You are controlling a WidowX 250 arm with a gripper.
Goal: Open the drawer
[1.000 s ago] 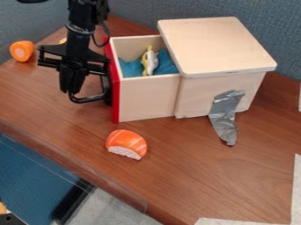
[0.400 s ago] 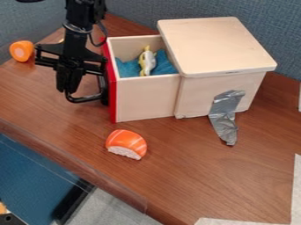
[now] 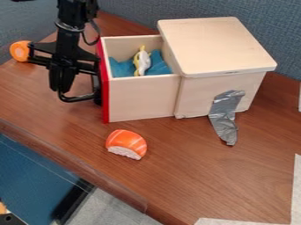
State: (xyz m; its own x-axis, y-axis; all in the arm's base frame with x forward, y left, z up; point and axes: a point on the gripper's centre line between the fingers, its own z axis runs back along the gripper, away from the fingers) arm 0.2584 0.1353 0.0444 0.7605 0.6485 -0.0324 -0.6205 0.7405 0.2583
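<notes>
In the camera view, we see the drawer (image 3: 143, 99) slid farther left out of the wooden box (image 3: 211, 48) than a moment ago, its red front (image 3: 104, 90) moving along with the jaws at the black handle (image 3: 76, 98). The jaws are nearly closed. The fish toy (image 3: 141, 61) and blue cloth (image 3: 122, 69) have ridden along inside. We judge the opening nearly done, perhaps needing only a slight further pull.

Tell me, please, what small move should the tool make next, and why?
Perhaps a short pull on the black handle, away from the wooden box: the tool is at that handle, and the lid hides the rear of the open drawer.
</notes>
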